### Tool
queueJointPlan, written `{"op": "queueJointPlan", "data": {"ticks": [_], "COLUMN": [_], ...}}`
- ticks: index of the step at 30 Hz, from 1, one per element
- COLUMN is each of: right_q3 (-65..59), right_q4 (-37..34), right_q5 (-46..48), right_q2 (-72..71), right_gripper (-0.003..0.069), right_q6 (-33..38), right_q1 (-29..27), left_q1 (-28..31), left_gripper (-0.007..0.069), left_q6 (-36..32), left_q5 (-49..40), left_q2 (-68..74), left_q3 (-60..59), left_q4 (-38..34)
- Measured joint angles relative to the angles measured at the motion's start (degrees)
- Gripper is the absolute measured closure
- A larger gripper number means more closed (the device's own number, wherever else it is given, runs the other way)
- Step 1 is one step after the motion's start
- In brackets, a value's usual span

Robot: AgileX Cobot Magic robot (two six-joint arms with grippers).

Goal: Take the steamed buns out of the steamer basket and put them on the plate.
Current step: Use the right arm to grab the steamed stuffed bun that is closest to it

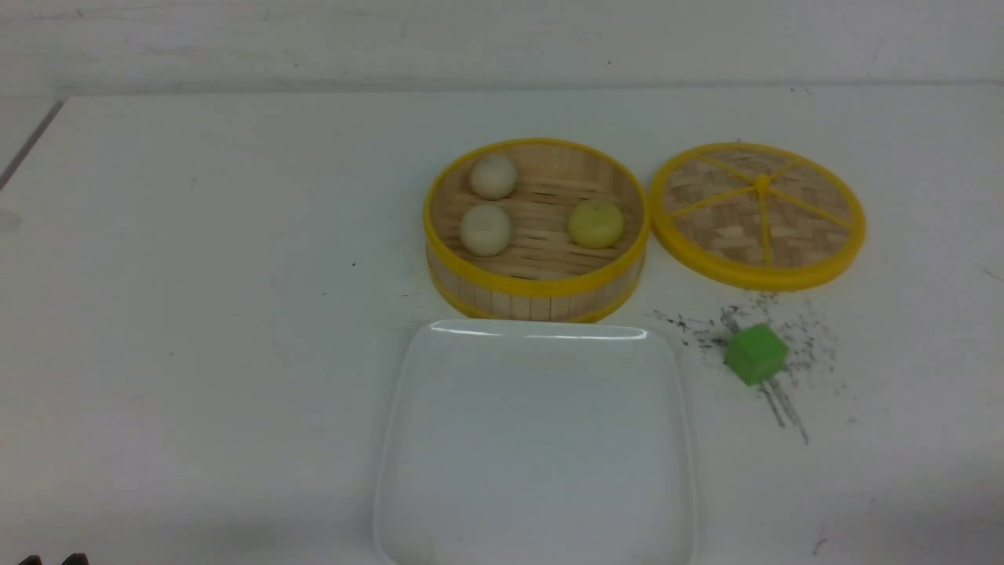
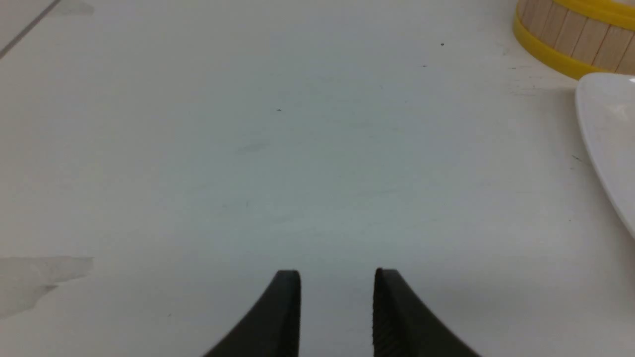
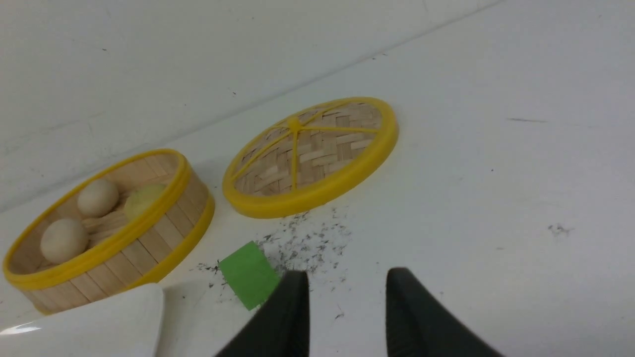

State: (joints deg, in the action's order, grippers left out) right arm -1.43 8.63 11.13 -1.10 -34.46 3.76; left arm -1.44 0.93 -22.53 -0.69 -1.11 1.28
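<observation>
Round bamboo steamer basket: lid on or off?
Off. The flat woven yellow-rimmed lid lies beside the round bamboo steamer basket.

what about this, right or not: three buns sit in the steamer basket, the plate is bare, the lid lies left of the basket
No. The lid lies right of the steamer basket, not left, as the front view shows. The three steamed buns are in the basket and the plate is bare.

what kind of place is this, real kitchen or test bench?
Probably a robot test bench, not a kitchen: a bare white table with black scuff marks, a steamer basket and plate laid out like props, and a stray green cube.
</observation>
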Motion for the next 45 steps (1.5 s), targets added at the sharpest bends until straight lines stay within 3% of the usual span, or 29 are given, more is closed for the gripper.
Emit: {"op": "queueJointPlan", "data": {"ticks": [18,28,35,40,45], "right_q3": [0.00,0.00,0.00,0.00,0.00], "right_q4": [-0.23,-0.23,-0.23,-0.23,-0.23], "right_q5": [-3.65,-6.30,-6.13,-6.13,-5.51], "right_q2": [0.00,0.00,0.00,0.00,0.00], "right_gripper": [0.0395,0.0220,0.0209,0.0209,0.0209], "right_q6": [-3.80,-3.99,-3.99,-3.99,-3.99], "right_q1": [0.00,0.00,0.00,0.00,0.00], "left_q1": [0.00,0.00,0.00,0.00,0.00], "left_gripper": [0.0382,0.0382,0.0382,0.0382,0.0382], "left_q6": [0.00,0.05,0.05,0.05,0.05], "left_q5": [0.00,0.79,3.22,8.60,15.31], "left_q2": [0.00,0.00,0.00,0.00,0.00], "left_q3": [0.00,-0.06,-0.47,-0.47,-0.47], "left_q4": [0.00,-1.76,-9.48,-25.14,-30.61]}}
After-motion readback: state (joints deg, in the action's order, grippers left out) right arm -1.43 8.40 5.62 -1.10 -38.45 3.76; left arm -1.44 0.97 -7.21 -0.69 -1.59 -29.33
